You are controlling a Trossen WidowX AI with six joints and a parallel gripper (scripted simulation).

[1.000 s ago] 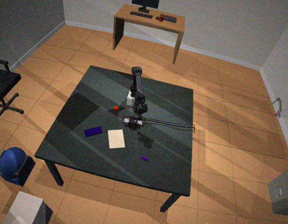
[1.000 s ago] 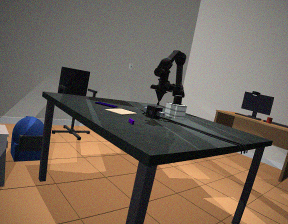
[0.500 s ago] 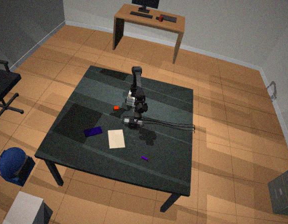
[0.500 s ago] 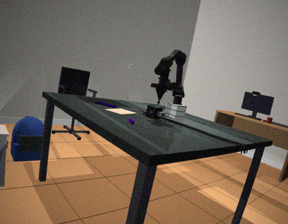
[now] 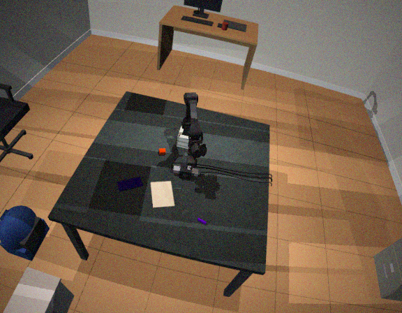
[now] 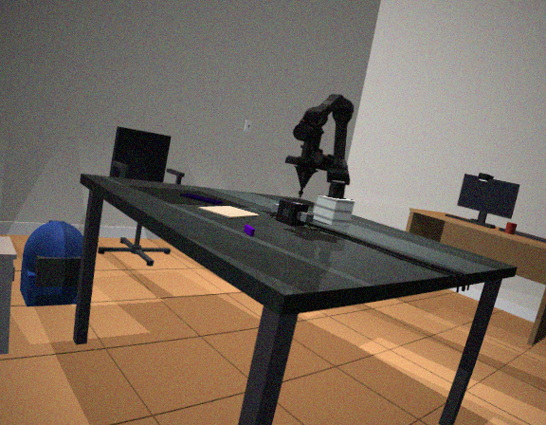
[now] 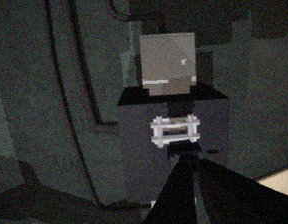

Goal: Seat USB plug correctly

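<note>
Gripper [image 5: 199,150] [image 6: 300,194] [image 7: 191,169] nearly closed, pinching dark USB plug [image 7: 181,149], by look of it
Plug over power cube [image 5: 184,169] [image 6: 288,212] [image 7: 139,150], just beside pale-rimmed socket [image 7: 157,131]; wide side looks roughly parallel to socket's long side
Sideways alignment due before pushing down; key side unreadable

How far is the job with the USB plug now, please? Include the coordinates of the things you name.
Not done yet: the plug [image 7: 181,149] seems out of the socket [image 7: 157,131], whose metal frame shows on the power cube [image 5: 184,172] [image 6: 287,213] [image 7: 137,165].
In hand: the gripper [image 5: 199,151] [image 6: 300,194] [image 7: 191,169] is shut on the plug, just beside that frame; which way round, I cannot tell.
Left: align, seat it fully, let go, move clear.
</note>
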